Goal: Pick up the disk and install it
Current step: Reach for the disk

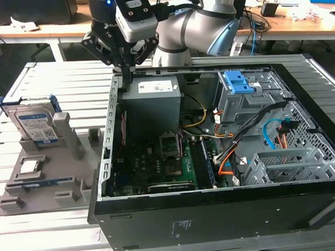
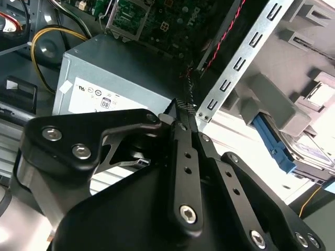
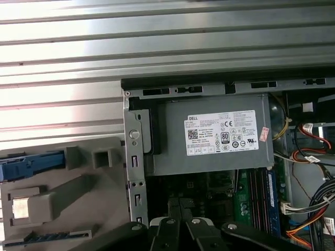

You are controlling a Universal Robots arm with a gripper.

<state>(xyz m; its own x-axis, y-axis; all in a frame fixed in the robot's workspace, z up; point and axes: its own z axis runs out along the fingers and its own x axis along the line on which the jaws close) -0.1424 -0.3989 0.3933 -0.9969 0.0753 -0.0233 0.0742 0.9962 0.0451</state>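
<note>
The disk (image 1: 37, 124), silver with a white-and-blue label and a blue bracket, stands upright in a grey holder (image 1: 74, 146) on the exterior view's left, outside the computer case. In the second wrist view the disk (image 2: 306, 151) lies beyond the case wall, and in the first wrist view the disk (image 3: 23, 166) is seen edge-on. My gripper (image 1: 125, 76) hangs over the case's back corner beside the power supply (image 1: 152, 104), well apart from the disk. Its black fingers (image 2: 183, 130) are shut with nothing between them.
The open case (image 1: 216, 212) holds a motherboard (image 1: 158, 165), cables and a grey drive bay (image 1: 244, 102) topped by a blue latch (image 1: 239, 82). The holder tray carries a small chip (image 1: 29, 166) and other slots. Slatted metal table (image 1: 60, 80) surrounds everything; desks stand behind.
</note>
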